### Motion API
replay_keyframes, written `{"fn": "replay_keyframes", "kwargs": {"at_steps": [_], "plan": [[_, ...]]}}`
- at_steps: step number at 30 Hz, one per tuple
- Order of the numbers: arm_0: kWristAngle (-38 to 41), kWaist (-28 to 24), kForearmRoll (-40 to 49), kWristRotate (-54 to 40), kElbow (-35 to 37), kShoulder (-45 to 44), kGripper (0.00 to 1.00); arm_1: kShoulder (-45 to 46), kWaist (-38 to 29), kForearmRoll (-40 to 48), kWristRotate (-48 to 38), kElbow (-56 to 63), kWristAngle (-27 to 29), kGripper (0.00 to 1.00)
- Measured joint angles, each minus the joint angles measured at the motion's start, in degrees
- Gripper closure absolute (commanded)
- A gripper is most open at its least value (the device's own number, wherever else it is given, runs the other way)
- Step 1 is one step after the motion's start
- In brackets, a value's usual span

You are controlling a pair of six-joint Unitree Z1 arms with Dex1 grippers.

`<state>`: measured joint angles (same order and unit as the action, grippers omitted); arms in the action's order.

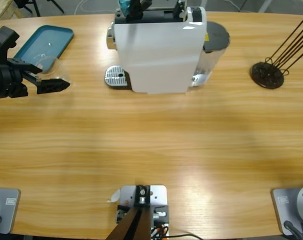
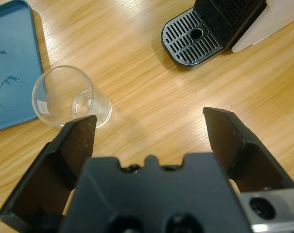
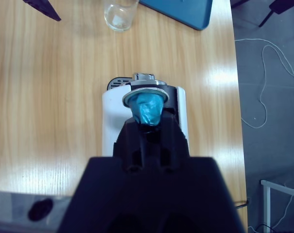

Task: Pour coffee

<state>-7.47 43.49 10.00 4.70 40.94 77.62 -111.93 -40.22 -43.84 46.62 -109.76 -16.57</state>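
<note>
Landmark: white coffee machine (image 1: pixel 159 50), standing at the far middle of the desk (image 1: pixel 151 145), drip tray (image 1: pixel 116 77) sticking out at its left foot.

Right tool (image 3: pixel 147 121): directly above the machine's top, pinching a teal capsule (image 3: pixel 147 109) over the round metal-rimmed loading slot (image 3: pixel 146 93). Capsule is not yet seated.

Left tool (image 2: pixel 151 131): well left of the machine, jaws spread wide, low over the desk. Clear glass cup (image 2: pixel 71 97) stands upright just off one fingertip, outside the gap, not gripped. The cup sits just beside a blue tray (image 1: pixel 43 42), left of the machine.

Risks (judgement):
- Capsule tilted in the jaws; if released askew it may jam or drop off the machine's top.
- Cup is off-centre to the open jaws. Closing or advancing from here could strike the wall with one jaw and tip or skid it toward the blue tray's edge.
- Glass is smooth and tapered, so it could slip in a pinch grip.
- Cup must end up on the drip tray under the spout; set off-centre, coffee would miss it.

Other: black stand with thin rods (image 1: pixel 268 75) far right of the machine, out of both paths. Desk between cup and drip tray is bare wood, nothing blocking.
</note>
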Motion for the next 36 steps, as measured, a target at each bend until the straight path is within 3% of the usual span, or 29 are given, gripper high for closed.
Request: {"fn": "replay_keyframes", "kwargs": {"at_steps": [22,23,26,28,36], "plan": [[0.0,0.0,0.0,0.0,0.0,0.0,0.059,-1.6,0.0,0.0,0.0,0.0,0.6,1.0],[0.0,0.0,0.0,0.0,0.0,0.0,0.059,-1.6,0.0,0.0,0.0,0.0,0.6,0.907],[0.0,0.0,0.0,0.0,0.0,0.0,0.059,-1.8,0.0,-0.2,0.0,-0.2,0.6,0.301],[0.1,0.0,0.0,0.0,0.0,0.0,0.059,-2.5,0.0,-2.7,0.0,-2.4,0.6,0.023],[0.1,0.0,0.0,0.0,0.0,0.0,0.059,-6.0,0.1,-11.6,0.0,-9.5,-0.3,0.004]]}}
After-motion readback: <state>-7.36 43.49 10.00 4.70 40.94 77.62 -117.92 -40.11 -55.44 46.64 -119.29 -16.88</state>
